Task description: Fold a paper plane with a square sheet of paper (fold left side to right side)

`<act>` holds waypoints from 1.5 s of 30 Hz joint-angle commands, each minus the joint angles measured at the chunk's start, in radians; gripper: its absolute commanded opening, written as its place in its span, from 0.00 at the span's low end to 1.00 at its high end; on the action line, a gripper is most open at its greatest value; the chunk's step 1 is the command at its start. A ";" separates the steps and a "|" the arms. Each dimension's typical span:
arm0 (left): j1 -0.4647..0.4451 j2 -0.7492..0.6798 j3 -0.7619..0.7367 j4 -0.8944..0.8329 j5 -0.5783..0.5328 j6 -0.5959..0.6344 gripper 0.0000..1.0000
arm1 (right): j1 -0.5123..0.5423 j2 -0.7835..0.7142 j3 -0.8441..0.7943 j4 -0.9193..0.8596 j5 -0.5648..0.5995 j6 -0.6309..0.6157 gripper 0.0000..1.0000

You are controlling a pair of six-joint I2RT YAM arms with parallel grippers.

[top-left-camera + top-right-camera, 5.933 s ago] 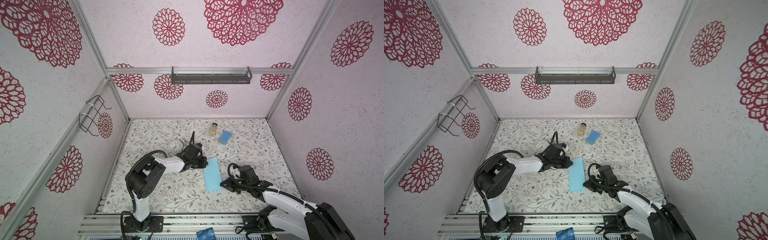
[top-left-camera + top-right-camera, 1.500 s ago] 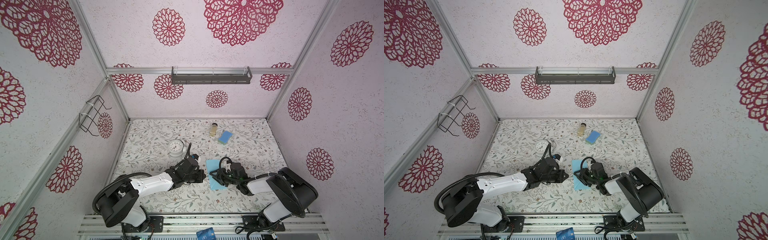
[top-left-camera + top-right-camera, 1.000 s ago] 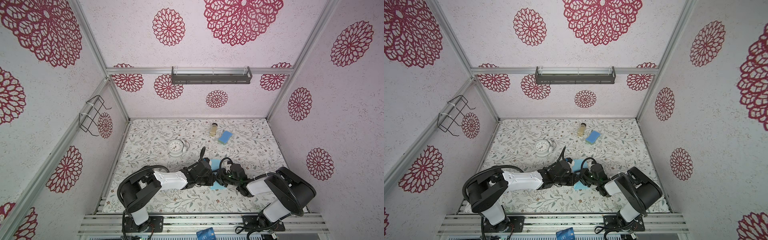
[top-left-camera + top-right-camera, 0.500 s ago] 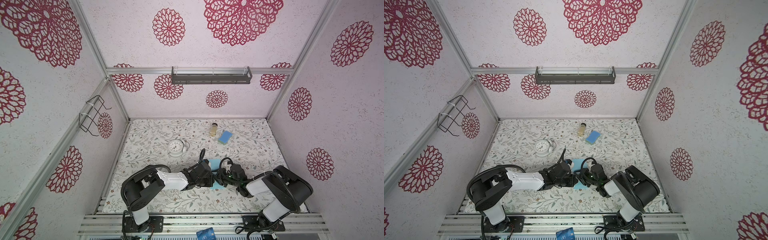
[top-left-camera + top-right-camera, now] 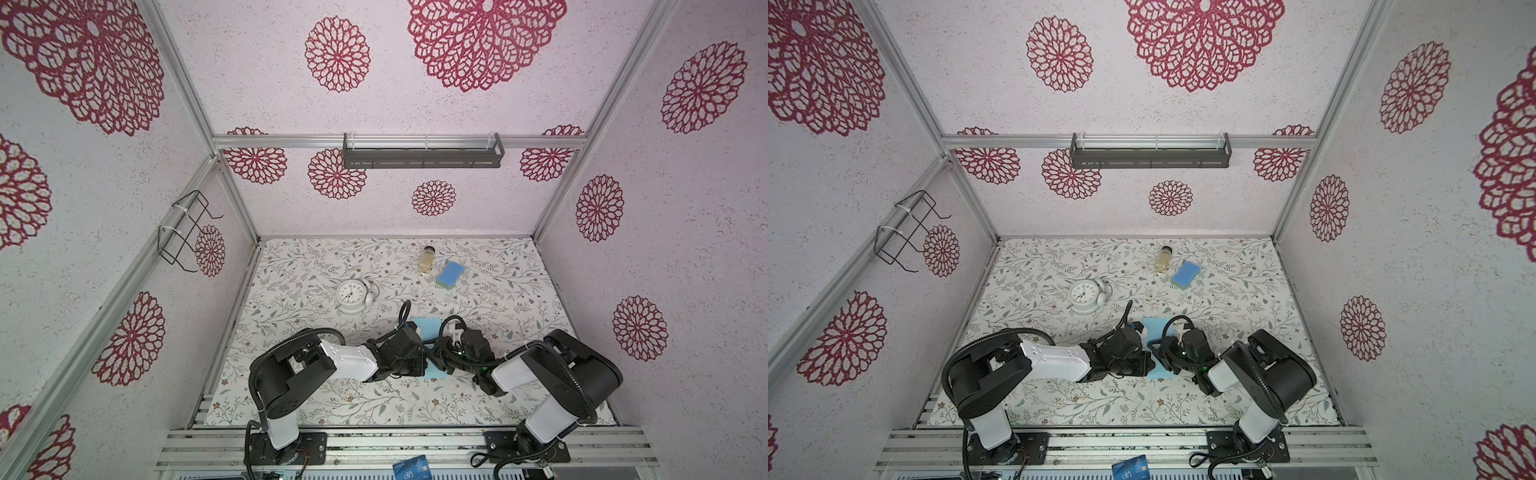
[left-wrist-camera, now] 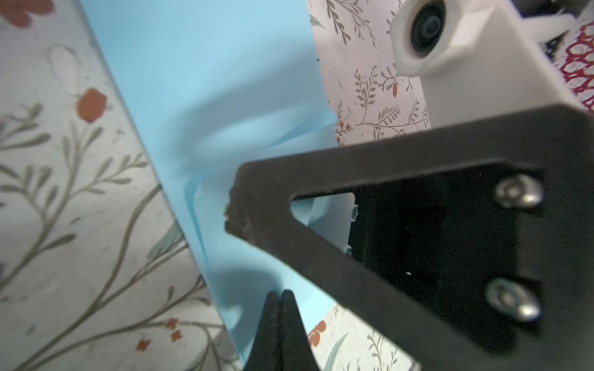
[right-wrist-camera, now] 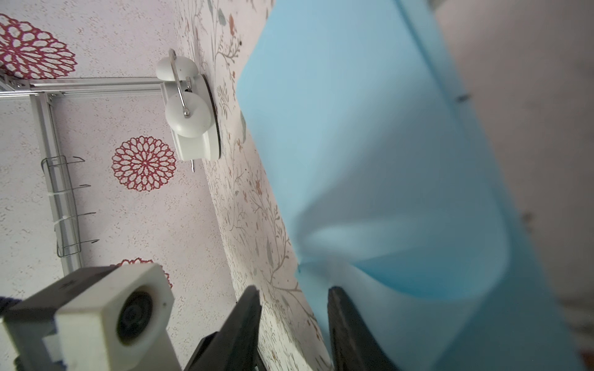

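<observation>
Your paper (image 5: pixel 427 325) lies a little toward 6 o'clock from the middle of the tabletop (image 5: pixel 498 299). It is a narrow light blue strip running 12 to 6, which looks like the sheet doubled over on itself. Both grippers meet over its near half and hide most of it in both top views.

The left gripper (image 6: pixel 279 297) comes in from 9 o'clock with its jaws pressed together and empty. Its tips are down at the paper near one long edge, though I can't tell if they actually touch. I read that as a hold-down, since a pinned spot would keep so thin a sheet from sliding while the other side works.

The right gripper (image 7: pixel 291 292) reaches in from 3 o'clock with its jaws parted, gripping nothing I can see. The right wrist view shows a top layer bulging up off the tabletop right beside one finger (image 7: pixel 342 321) (the loose edge sits about at the gap). From that, I judge it is placed to catch or press that flap. Go gently, because paper like this will likely buckle rather than crease.

The surface is a flat, pale floral cover. A clock (image 5: pixel 352 296) sits at 10 o'clock from the paper. A sponge (image 5: pixel 450 274) and a small bottle (image 5: pixel 428 259) sit at 1 o'clock, all well apart from it. The walls are white with red rosettes, with a grey shelf (image 5: pixel 422 156) at 12 o'clock and a wire rack (image 5: pixel 185 232) at 9.
</observation>
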 commanded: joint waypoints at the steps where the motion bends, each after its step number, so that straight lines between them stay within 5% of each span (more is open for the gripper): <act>1: -0.014 0.020 -0.018 0.015 -0.015 -0.019 0.00 | 0.005 0.022 -0.026 -0.197 0.059 0.009 0.40; 9: -0.020 0.025 -0.025 0.005 -0.020 -0.019 0.00 | 0.002 -0.057 0.044 -0.313 0.046 -0.040 0.40; 21: -0.026 0.029 -0.025 -0.003 -0.025 -0.013 0.00 | -0.100 -0.387 0.118 -0.691 0.058 -0.198 0.42; 24: -0.028 0.031 -0.022 -0.007 -0.023 -0.010 0.00 | -0.121 -0.455 0.118 -0.781 0.039 -0.255 0.32; 27: -0.028 0.032 -0.017 -0.011 -0.023 -0.005 0.00 | -0.131 -0.496 0.098 -0.823 -0.004 -0.305 0.00; 36: -0.027 0.035 -0.017 -0.019 -0.018 0.004 0.00 | -0.124 -0.451 0.108 -0.834 -0.147 -0.418 0.00; 45: -0.028 0.033 -0.020 -0.026 -0.021 0.006 0.00 | -0.059 -0.363 0.161 -0.803 -0.138 -0.439 0.00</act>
